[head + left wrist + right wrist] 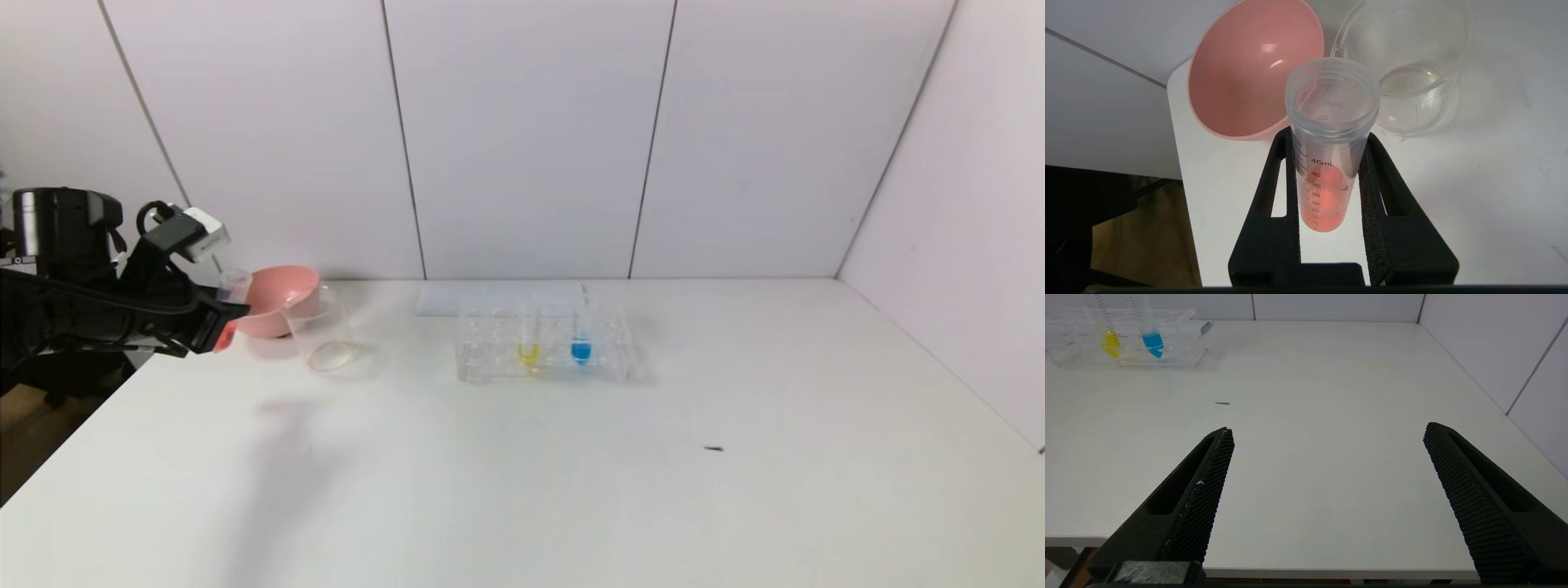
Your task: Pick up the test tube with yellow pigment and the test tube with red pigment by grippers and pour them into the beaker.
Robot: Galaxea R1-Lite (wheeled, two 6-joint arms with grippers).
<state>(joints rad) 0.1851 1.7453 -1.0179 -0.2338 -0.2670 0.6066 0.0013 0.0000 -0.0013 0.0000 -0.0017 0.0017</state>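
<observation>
Left claw (1327, 171) pinches the red tube (1331, 134) beside bowl (1241, 81) and beaker (1412, 61) — the head view half hides this; right claw (1327, 437) spread over the surface (1310, 477).

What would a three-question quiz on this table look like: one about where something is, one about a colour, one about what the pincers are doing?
1. Where is the yellow tube?
A. In the clear rack
B. In the pink bowl
C. Lying on the table

2. What colour is the liquid beside it in the rack?
A. Green
B. Blue
C. Black

3. What is the left pincer doing?
A. Standing open and empty
B. Holding the beaker
C. Clamping the red tube

Answers: A, it stands upright in the rack. B, the blue tube. C, both fingers press its sides.
</observation>
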